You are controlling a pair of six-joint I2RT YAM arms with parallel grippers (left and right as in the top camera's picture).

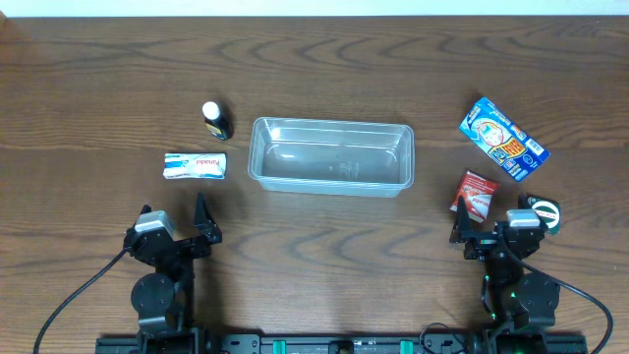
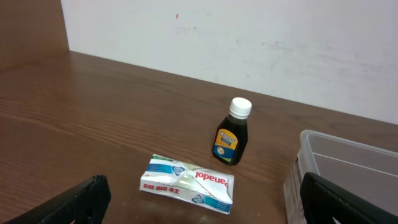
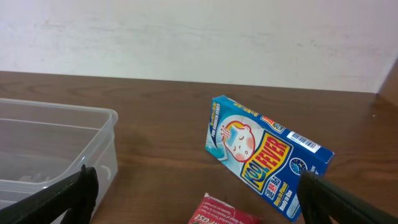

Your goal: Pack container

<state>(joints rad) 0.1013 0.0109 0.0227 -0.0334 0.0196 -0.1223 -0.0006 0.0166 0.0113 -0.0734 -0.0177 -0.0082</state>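
Note:
The clear plastic container (image 1: pixel 330 155) stands empty in the middle of the table; its corner shows in the left wrist view (image 2: pixel 348 168) and in the right wrist view (image 3: pixel 56 149). A white Panadol packet (image 1: pixel 196 165) (image 2: pixel 188 183) and a small dark bottle with a white cap (image 1: pixel 215 119) (image 2: pixel 232 133) lie to its left. A blue Kool Fever box (image 1: pixel 502 139) (image 3: pixel 267 155) and a red packet (image 1: pixel 478 193) (image 3: pixel 225 214) lie to its right. My left gripper (image 1: pixel 175 222) (image 2: pixel 199 208) is open and empty, near the Panadol packet. My right gripper (image 1: pixel 491 234) (image 3: pixel 199 208) is open and empty, just short of the red packet.
A small round roll with a green and white label (image 1: pixel 543 214) lies beside the right gripper. A white wall (image 2: pixel 249 43) rises behind the table's far edge.

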